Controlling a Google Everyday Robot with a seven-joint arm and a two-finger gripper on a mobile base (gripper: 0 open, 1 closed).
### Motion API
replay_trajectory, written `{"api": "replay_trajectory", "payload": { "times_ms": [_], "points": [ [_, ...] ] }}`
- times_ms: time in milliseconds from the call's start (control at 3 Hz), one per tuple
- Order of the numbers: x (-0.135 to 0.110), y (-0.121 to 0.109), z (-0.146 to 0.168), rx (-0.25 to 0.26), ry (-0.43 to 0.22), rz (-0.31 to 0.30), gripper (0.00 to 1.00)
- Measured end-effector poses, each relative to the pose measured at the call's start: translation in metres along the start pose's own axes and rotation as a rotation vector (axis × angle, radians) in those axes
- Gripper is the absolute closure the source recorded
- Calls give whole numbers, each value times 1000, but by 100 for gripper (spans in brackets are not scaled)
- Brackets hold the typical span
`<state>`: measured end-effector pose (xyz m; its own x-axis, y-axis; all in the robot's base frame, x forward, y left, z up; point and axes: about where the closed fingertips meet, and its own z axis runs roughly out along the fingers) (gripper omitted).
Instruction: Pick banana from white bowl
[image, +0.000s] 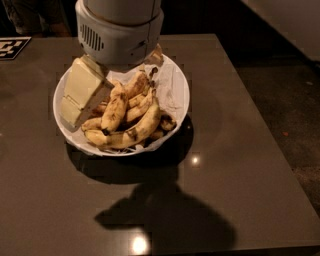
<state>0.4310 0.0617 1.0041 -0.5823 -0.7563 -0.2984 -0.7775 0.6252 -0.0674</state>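
Note:
The white bowl (184, 98) stands on the dark table at left centre and holds several spotted yellow bananas (134, 116), piled across its middle and front. My gripper (81, 98) hangs from the grey-white wrist (120, 31) above the bowl's back rim. Its cream-coloured part hovers above the left side of the bowl, clear of the banana pile. No banana is lifted off the pile. The far left of the bowl's inside is hidden behind the gripper.
The dark brown table (235, 165) ends at its right edge, with floor beyond it (295, 115). A black and white marker tag (12, 47) lies at the table's back left corner. The arm's shadow (165, 215) falls on the table in front of the bowl.

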Motion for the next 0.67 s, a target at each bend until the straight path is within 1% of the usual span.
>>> {"api": "replay_trajectory", "payload": {
  "times_ms": [667],
  "points": [
    [-25,40,9,-3,16,63,0]
  ]
}}
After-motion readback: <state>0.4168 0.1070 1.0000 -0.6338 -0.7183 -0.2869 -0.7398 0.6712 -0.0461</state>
